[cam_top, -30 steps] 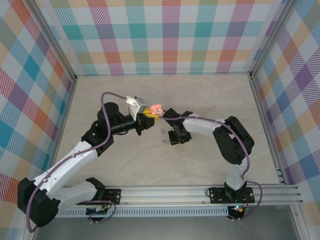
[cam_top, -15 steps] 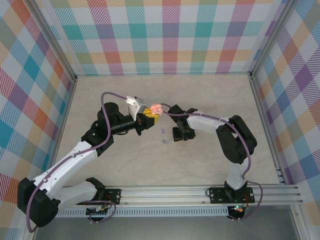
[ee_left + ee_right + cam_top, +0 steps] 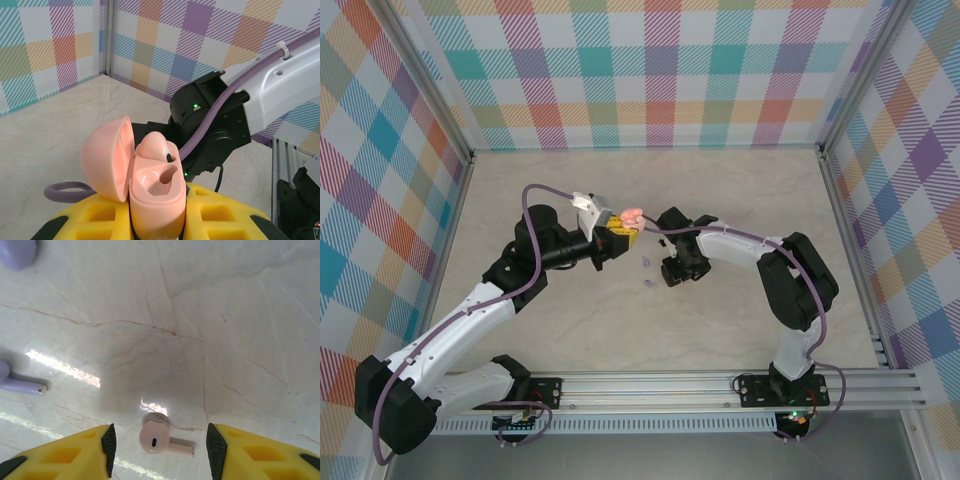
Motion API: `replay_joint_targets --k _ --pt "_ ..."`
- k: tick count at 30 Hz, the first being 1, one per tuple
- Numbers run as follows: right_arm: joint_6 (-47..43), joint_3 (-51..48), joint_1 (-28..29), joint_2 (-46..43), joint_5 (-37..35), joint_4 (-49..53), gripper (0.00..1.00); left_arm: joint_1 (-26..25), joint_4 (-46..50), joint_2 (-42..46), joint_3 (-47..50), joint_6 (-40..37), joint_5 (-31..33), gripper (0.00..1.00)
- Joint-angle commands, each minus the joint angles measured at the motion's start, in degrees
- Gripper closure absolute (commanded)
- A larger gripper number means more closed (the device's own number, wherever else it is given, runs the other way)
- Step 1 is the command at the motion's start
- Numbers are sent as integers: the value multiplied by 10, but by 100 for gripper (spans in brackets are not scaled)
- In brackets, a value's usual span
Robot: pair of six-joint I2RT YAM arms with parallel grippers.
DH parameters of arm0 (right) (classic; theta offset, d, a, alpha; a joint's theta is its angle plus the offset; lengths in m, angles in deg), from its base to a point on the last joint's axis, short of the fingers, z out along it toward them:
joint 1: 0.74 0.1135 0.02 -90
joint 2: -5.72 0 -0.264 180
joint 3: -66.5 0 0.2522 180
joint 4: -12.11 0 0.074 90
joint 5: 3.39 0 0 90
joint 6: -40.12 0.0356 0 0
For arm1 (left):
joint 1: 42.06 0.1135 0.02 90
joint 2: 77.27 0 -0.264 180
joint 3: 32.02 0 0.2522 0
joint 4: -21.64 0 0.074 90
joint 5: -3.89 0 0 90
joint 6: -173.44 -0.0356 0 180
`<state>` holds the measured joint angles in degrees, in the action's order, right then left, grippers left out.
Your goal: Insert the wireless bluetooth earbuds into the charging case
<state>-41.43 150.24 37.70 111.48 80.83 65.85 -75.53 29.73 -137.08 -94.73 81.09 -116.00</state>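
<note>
In the right wrist view we see a pale pink earbud [image 3: 156,440] lying on the marble table [image 3: 210,315], directly between the two yellow fingers of the right gripper [image 3: 162,447]. Its stem points toward the right-hand finger. The jaws stand apart with a gap on either side of the bud, so nothing is grasped or touched. Two purple earbuds [image 3: 20,384] lie off to the left of that gripper, one at the frame's left edge and one in the upper corner. From above they sit between the two grippers, just beside the right gripper [image 3: 678,270]. The left gripper [image 3: 157,217] is clenched around the base of the charging case [image 3: 155,202], holding it upright with its lid [image 3: 106,160] swung open. We see a second pink earbud [image 3: 152,145] seated in the far socket, while the near socket is bare. From above, the case [image 3: 631,216] is held near the right arm's wrist.
</note>
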Motion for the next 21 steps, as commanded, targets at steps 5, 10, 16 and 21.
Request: replay_joint_targets --k 5,10,16,21 --pt "-68 11 -2 18 23 24 46 -5 -4 8 0 6 -2 83" --pt "-80 13 -2 28 25 29 46 -5 -2 8 0 6 0 83" --pt "-73 18 -2 44 3 30 46 -5 -2 7 0 6 0 83" --pt "-55 22 -3 50 -10 26 46 -5 0 8 0 4 2 83"
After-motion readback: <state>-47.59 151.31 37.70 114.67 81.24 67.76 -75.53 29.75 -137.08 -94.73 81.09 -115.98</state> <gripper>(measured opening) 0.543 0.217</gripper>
